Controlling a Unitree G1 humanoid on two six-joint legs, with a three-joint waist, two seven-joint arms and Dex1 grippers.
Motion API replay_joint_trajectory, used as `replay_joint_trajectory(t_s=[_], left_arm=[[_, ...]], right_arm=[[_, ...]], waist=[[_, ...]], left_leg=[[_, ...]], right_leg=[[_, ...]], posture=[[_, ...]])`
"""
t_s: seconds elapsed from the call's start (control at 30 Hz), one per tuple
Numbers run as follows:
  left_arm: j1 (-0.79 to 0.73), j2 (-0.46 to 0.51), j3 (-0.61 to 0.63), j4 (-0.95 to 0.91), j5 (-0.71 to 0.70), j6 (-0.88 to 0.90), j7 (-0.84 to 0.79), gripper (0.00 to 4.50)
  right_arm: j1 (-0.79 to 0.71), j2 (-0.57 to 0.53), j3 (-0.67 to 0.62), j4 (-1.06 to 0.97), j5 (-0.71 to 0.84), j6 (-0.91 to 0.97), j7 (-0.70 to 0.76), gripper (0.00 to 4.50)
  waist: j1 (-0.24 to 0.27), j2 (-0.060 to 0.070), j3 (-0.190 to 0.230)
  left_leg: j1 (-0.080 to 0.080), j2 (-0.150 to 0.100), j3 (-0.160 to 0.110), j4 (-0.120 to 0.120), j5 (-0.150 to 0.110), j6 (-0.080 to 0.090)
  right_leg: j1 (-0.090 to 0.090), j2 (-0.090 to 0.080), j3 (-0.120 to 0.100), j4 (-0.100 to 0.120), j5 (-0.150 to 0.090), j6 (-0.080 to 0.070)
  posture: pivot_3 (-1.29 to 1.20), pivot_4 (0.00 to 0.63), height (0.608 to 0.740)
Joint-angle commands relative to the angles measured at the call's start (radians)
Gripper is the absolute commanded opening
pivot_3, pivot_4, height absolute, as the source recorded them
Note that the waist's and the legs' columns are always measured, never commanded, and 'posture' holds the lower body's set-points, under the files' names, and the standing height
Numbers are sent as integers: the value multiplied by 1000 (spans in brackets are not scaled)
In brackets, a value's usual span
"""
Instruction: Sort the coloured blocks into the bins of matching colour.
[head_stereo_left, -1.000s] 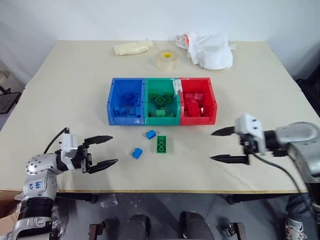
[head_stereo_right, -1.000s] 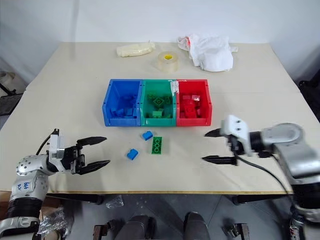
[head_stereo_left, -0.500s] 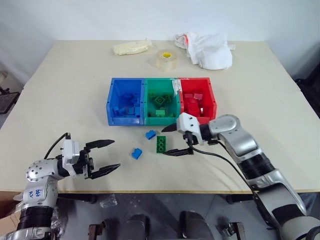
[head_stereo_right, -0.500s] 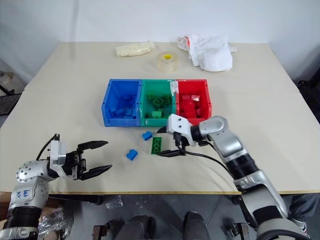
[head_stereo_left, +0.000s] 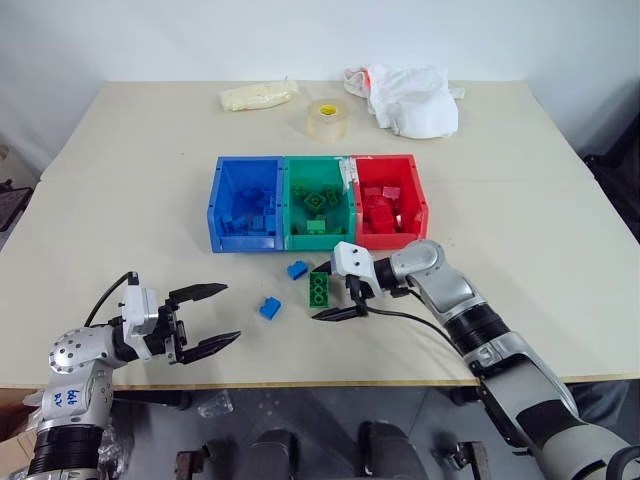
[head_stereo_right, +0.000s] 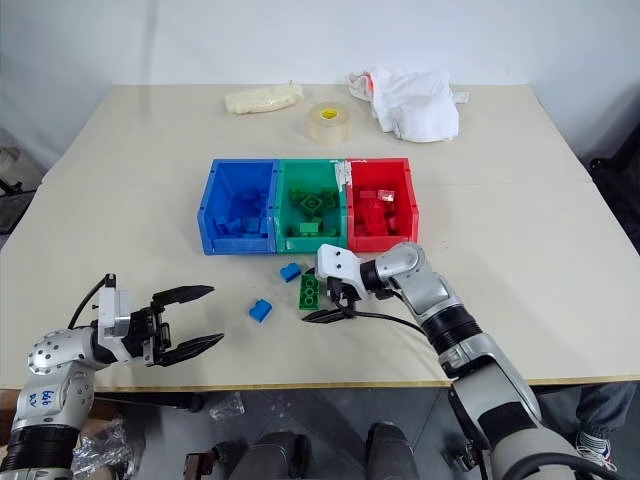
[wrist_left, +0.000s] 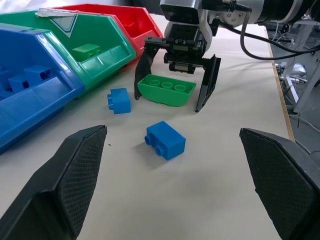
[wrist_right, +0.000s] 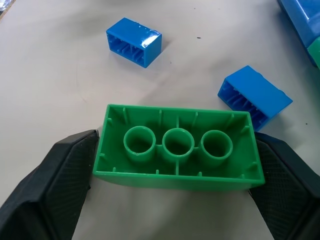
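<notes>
The right gripper (head_stereo_left: 331, 291) straddled the green brick (head_stereo_left: 320, 288) at frame centre, its fingers not visibly clamping. The left gripper (head_stereo_left: 214, 315) hung spread and empty at lower left.

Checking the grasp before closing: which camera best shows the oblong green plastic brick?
The right wrist view: the oblong green plastic brick lies hollow side up between the right gripper fingers. The left wrist view shows it side-on; the eye views show it small and partly covered.

The bins (head_stereo_left: 316, 203) are blue, green and red. On the beige table (head_stereo_left: 120, 190) lie one green block (head_stereo_left: 319, 289) and two blue blocks (head_stereo_left: 270, 308).
</notes>
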Motion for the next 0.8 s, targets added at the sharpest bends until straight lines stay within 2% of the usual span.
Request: replay_joint_trajectory(t_s=[0.03, 0.07, 0.3, 0.43, 0.53, 0.7, 0.73, 0.8], left_arm=[[4, -3, 16, -26, -24, -6, 2, 4500], [2, -4, 14, -24, -23, -6, 1, 4500], [-22, -9, 8, 0, -16, -10, -3, 4500], [-30, -10, 6, 11, -15, -12, -9, 4500], [-41, -13, 2, 24, -10, -14, -11, 4500], [-76, -21, -14, 52, -1, -21, -15, 4500], [-82, -22, -16, 57, 1, -22, -14, 4500], [-89, -23, -19, 61, 0, -24, -14, 4500]], right_arm=[[0, 7, -23, -37, 13, -2, 4, 3565], [3, 6, -29, -50, 19, 5, 4, 3372], [21, -15, -94, -205, 88, 101, -9, 3371], [-36, -21, -164, -247, 120, 163, -57, 3371], [-133, -15, -200, -152, 92, 131, -121, 3371], [-350, 22, -205, 203, -5, 37, -280, 3371], [-380, 28, -203, 263, -22, 19, -305, 4094], [-419, 39, -208, 344, -36, -28, -327, 4486]], waist=[[0, 0, 0], [0, 0, 0], [2, 0, 0], [2, 0, 0], [1, 0, 0], [-4, 0, 0], [-6, 0, 0], [-8, 0, 0]], left_leg=[[0, 0, 0, 0, 0, 0], [0, 0, 0, 0, 0, 0], [0, 0, 0, 0, 0, 0], [0, 0, 0, 0, 0, 0], [0, 0, 0, 0, 0, 0], [0, 0, 0, 0, 0, 0], [0, 0, 0, 0, 0, 0], [0, 0, 0, -1, 0, 0]], right_leg=[[0, 0, 0, 0, 0, 0], [0, 0, 0, 0, 0, 0], [0, 0, 0, 0, 0, 0], [0, 0, 0, 0, 0, 0], [0, 0, 0, 0, 0, 0], [-1, 0, 0, 1, 0, 0], [-1, 0, 0, 1, 0, 0], [-1, 0, 0, 1, 0, 0]], posture=[[0, 150, 740], [0, 150, 740], [0, 150, 740], [0, 150, 740], [0, 150, 740], [0, 150, 740], [0, 150, 740], [0, 150, 740]])
